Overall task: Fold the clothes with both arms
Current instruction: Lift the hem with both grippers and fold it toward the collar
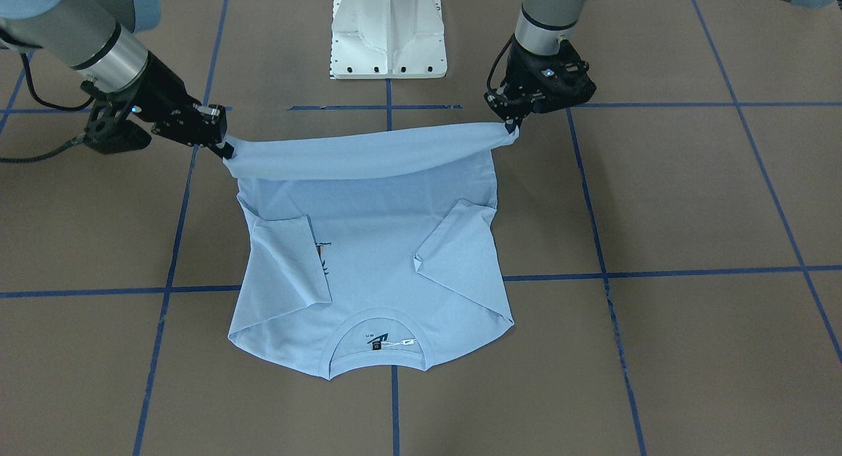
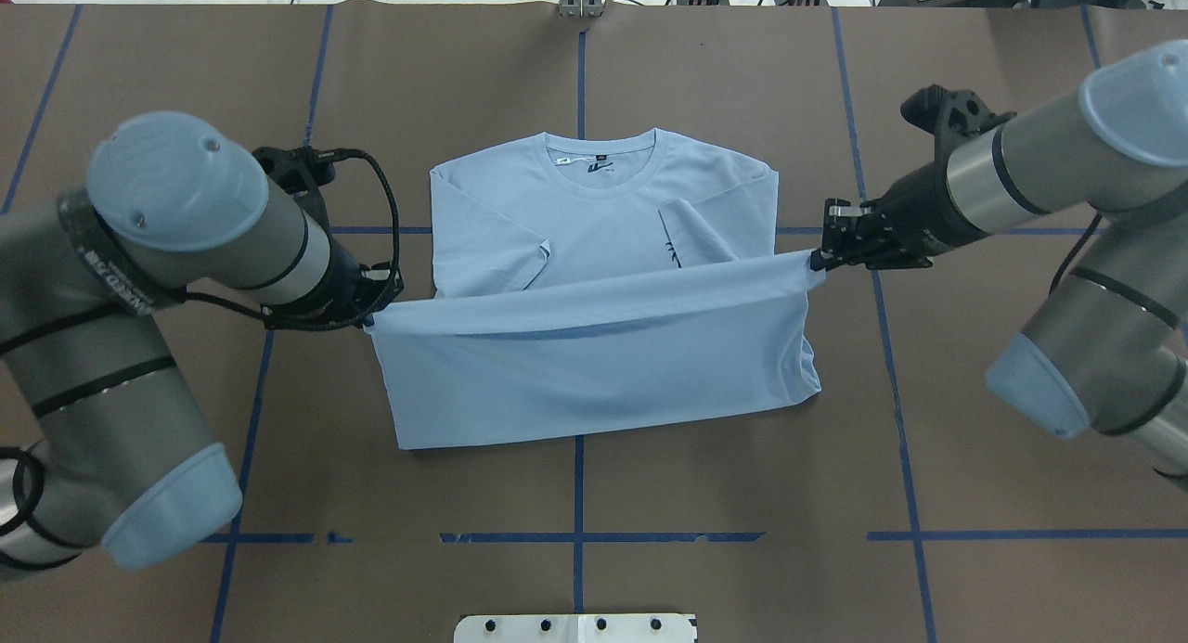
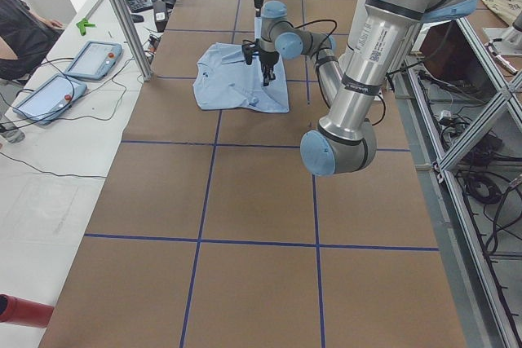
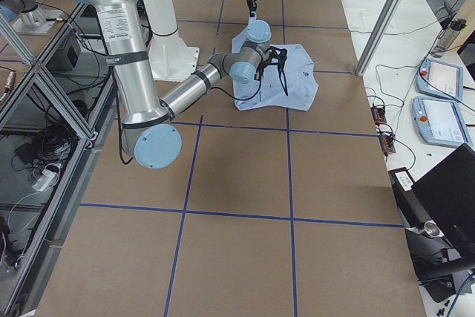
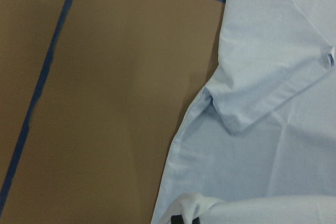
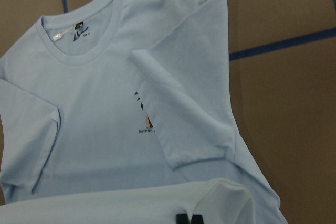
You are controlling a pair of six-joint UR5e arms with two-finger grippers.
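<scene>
Light blue T-shirt centre frame, sleeves tucked in. Left gripper and right gripper each pinch a raised hem corner. We're mid bottom fold; next we carry hem down-frame to collar.

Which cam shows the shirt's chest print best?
Right wrist view: the print is closest there, though the folded sleeve covers part. Overhead and front-facing show only a sliver; side views too small; left wrist none.
</scene>
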